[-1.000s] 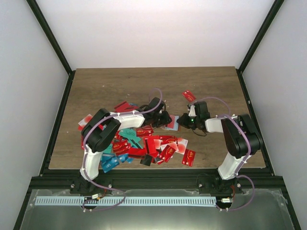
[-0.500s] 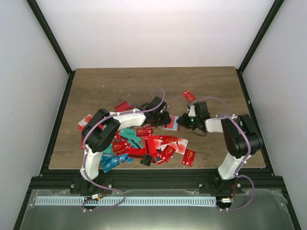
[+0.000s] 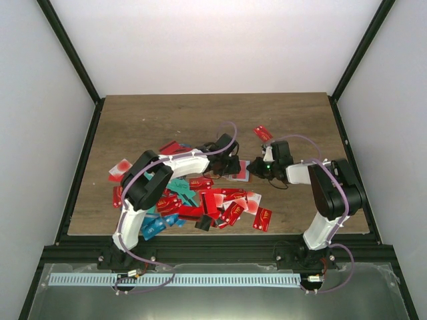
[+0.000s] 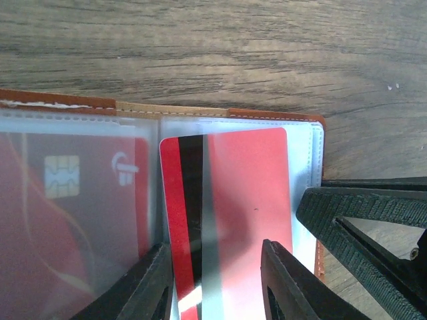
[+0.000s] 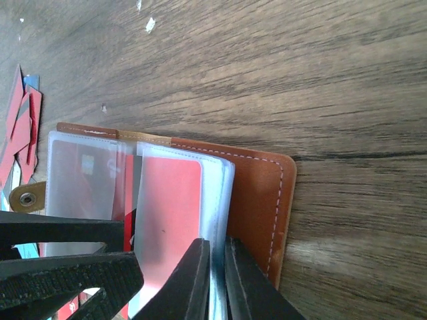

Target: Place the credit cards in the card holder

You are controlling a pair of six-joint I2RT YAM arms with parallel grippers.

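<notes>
Red card (image 4: 227,200), under the fingers of the part-open left gripper (image 4: 213,280), is partway into the holder (image 5: 257,193) open on the bench (image 4: 200,53), whose sleeve (image 5: 217,200) the closed right gripper (image 5: 217,280) pinches; next, push it home.

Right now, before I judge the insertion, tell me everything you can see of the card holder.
The card holder is brown, leather-like, with pale stitching and a snap tab. It lies open on the wooden table. Its clear sleeves show a red chip card inside. The right gripper pinches a sleeve edge; the left gripper is part-open over a red striped card at the next sleeve.
</notes>
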